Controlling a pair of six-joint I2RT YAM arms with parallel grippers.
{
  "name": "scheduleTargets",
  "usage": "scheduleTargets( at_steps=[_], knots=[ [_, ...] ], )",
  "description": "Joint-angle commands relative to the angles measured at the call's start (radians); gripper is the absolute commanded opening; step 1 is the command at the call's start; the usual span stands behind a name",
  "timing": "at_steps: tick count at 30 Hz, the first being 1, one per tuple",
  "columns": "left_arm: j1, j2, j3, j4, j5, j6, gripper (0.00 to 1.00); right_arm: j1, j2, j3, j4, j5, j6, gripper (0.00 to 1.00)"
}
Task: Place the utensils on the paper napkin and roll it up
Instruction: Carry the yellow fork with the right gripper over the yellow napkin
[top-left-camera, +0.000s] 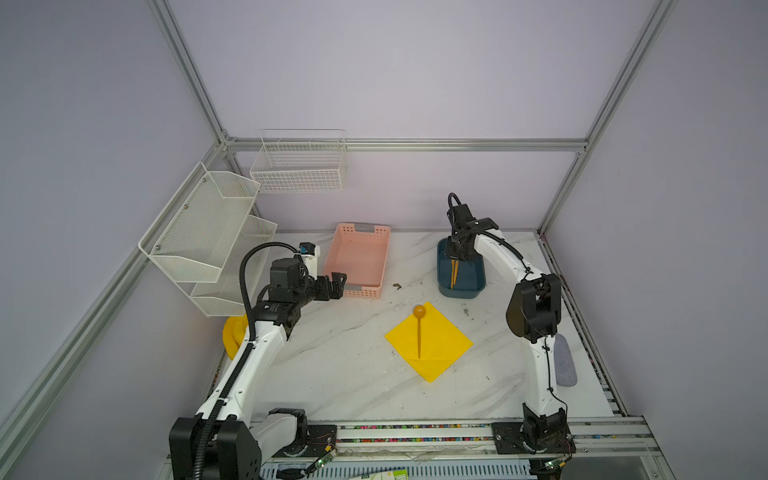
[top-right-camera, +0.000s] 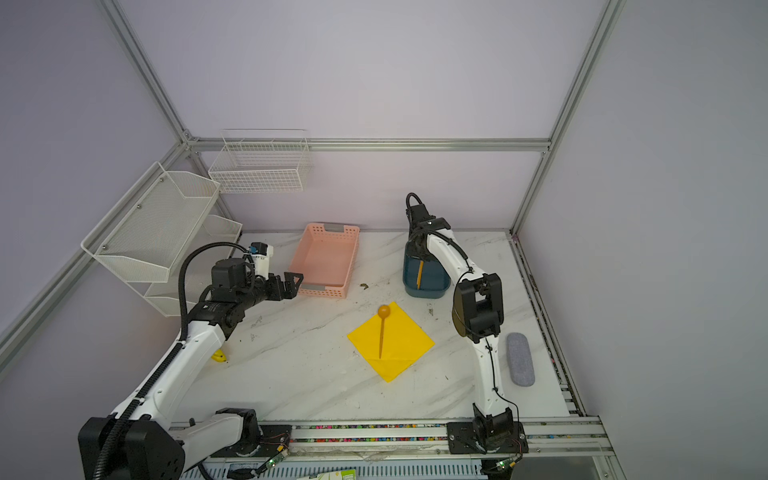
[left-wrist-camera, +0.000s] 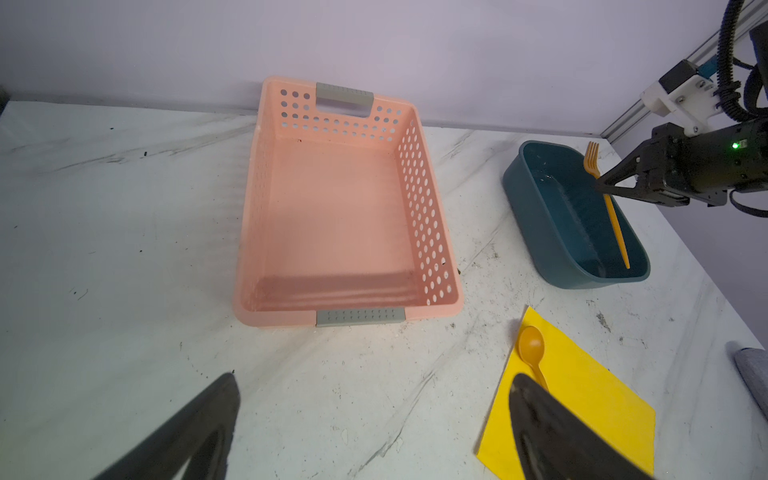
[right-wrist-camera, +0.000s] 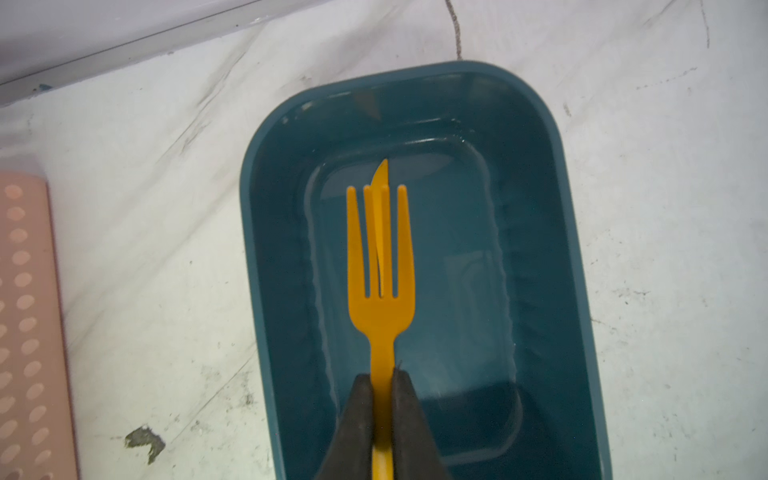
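Note:
The yellow paper napkin (top-left-camera: 442, 343) (top-right-camera: 405, 343) (left-wrist-camera: 582, 411) lies flat like a diamond on the marble table. The orange spoon (top-left-camera: 419, 328) (top-right-camera: 382, 328) (left-wrist-camera: 531, 352) rests on it, its bowl at the far corner. My right gripper (right-wrist-camera: 381, 376) (top-left-camera: 455, 257) (left-wrist-camera: 600, 188) is shut on the handle of the orange fork (right-wrist-camera: 380, 299) (left-wrist-camera: 611, 208), holding it tilted over the dark blue bin (right-wrist-camera: 540, 249) (top-left-camera: 473, 284) (top-right-camera: 436, 286). The knife (right-wrist-camera: 380, 170) lies in the bin beneath the fork, partly hidden by it. My left gripper (top-left-camera: 338, 284) (top-right-camera: 293, 282) (left-wrist-camera: 374, 378) hangs open and empty beside the pink basket.
A pink perforated basket (top-left-camera: 359, 257) (left-wrist-camera: 353, 208) stands at the back middle. A grey case (top-left-camera: 565, 361) (top-right-camera: 519, 365) lies at the right edge. Yellow bananas (top-left-camera: 235, 332) (top-right-camera: 219, 356) sit behind the left arm. White mesh shelves (top-left-camera: 203, 232) and a wire basket (top-left-camera: 299, 166) hang on the left.

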Motion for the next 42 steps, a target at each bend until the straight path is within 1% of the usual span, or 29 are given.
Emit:
scheduleTargets(
  at_steps=[1, 6, 11, 12, 19, 22, 26, 30, 36, 42],
  knots=[
    [0.009, -0.017, 0.004, 0.053, 0.045, -0.025, 1.00, 0.040, -0.073, -0.049, -0.013, 0.006, 0.023, 0.11],
    [0.009, -0.018, 0.001, 0.056, 0.040, -0.028, 1.00, 0.086, -0.141, -0.135, -0.002, -0.008, 0.030, 0.12],
    [0.008, -0.017, -0.007, 0.065, 0.043, -0.028, 1.00, 0.118, -0.250, -0.284, 0.061, -0.036, 0.042, 0.11],
    [0.007, -0.016, -0.006, 0.065, 0.041, -0.052, 1.00, 0.121, -0.272, -0.310, 0.073, -0.040, 0.046, 0.11],
    [0.008, -0.009, 0.025, 0.031, 0.065, -0.096, 1.00, 0.155, -0.419, -0.485, 0.115, -0.058, 0.047, 0.11],
    [0.009, -0.019, 0.030, -0.001, 0.079, -0.095, 1.00, 0.166, -0.480, -0.560, 0.142, -0.065, 0.053, 0.11],
    [0.008, -0.047, -0.003, 0.010, 0.071, -0.076, 1.00, 0.186, -0.554, -0.679, 0.213, -0.091, 0.077, 0.11],
    [0.008, -0.065, -0.031, 0.013, 0.073, -0.059, 1.00, 0.216, -0.595, -0.757, 0.253, -0.098, 0.107, 0.11],
    [0.008, -0.081, -0.051, 0.017, 0.092, -0.066, 1.00, 0.264, -0.640, -0.878, 0.317, -0.087, 0.157, 0.11],
    [0.008, -0.091, -0.058, 0.012, 0.101, -0.069, 1.00, 0.306, -0.636, -0.956, 0.377, -0.093, 0.209, 0.11]
  ],
)
